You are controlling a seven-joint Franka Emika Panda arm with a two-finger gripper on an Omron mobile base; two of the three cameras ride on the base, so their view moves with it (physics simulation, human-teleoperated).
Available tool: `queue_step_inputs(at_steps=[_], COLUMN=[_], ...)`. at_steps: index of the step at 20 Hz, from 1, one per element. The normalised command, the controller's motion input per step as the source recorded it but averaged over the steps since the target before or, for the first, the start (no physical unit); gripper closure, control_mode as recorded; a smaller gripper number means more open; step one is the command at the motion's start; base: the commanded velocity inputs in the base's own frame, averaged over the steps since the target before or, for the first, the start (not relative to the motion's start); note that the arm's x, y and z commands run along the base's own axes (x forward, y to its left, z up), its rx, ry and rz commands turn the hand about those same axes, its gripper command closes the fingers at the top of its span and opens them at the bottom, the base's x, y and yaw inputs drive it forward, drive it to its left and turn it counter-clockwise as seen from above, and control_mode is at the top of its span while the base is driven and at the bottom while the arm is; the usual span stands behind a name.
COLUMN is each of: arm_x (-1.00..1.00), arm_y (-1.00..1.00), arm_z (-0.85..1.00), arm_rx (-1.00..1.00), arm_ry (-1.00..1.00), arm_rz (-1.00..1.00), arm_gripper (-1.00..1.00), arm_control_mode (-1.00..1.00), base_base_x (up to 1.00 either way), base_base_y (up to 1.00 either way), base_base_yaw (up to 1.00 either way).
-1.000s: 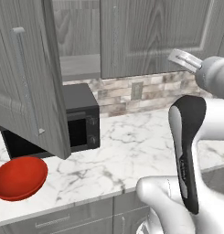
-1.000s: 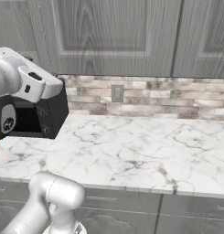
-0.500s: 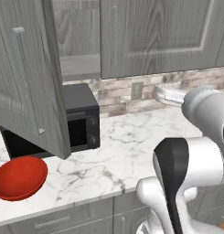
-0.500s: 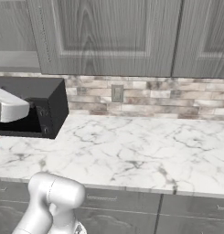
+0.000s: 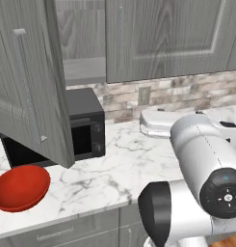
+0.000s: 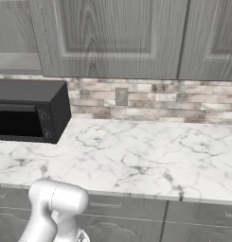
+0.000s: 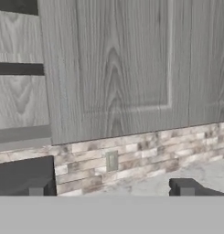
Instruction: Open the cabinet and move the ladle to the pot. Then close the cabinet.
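Open left door of the cabinet (image 5: 30, 87) cut off by the top and left edges, hiding part of the microwave (image 5: 83, 125), red bowl (image 5: 18, 188) cropped at left, cabinet shelves (image 7: 17, 68) cut off, contents not discernible.

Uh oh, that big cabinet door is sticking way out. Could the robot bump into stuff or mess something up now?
Maybe. The open door of the cabinet hangs out over the microwave and the red bowl, so a wide arm swing could knock it. The gripper is open and empty, facing the closed door and the backsplash, so it could push forward into them.
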Motion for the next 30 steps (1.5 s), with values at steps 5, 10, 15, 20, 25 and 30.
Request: queue_step_inputs(at_steps=[5, 10, 15, 20, 25, 30], arm_x=[-0.77, -0.58, -0.05, -0.32, -0.64, -0.18], arm_y=[0.34, 0.26, 0.40, 0.43, 0.39, 0.45], arm_z=[0.00, -0.01, -0.08, -0.10, -0.03, -0.13], arm_rx=[-0.15, -0.15, -0.14, -0.14, -0.12, -0.12], arm_ry=[-0.16, -0.13, -0.08, -0.15, -0.18, -0.10], arm_rz=[0.00, -0.01, 0.00, 0.00, 0.00, 0.00], arm_gripper=[-1.00, -1.00, -1.00, -1.00, -1.00, -1.00], arm_control_mode=[-1.00, -1.00, -1.00, -1.00, -1.00, -1.00], base_base_x=[0.00, 0.00, 0.00, 0.00, 0.00, 0.00], base_base_y=[0.00, 0.00, 0.00, 0.00, 0.00, 0.00], base_base_yaw=[0.00, 0.00, 0.00, 0.00, 0.00, 0.00])
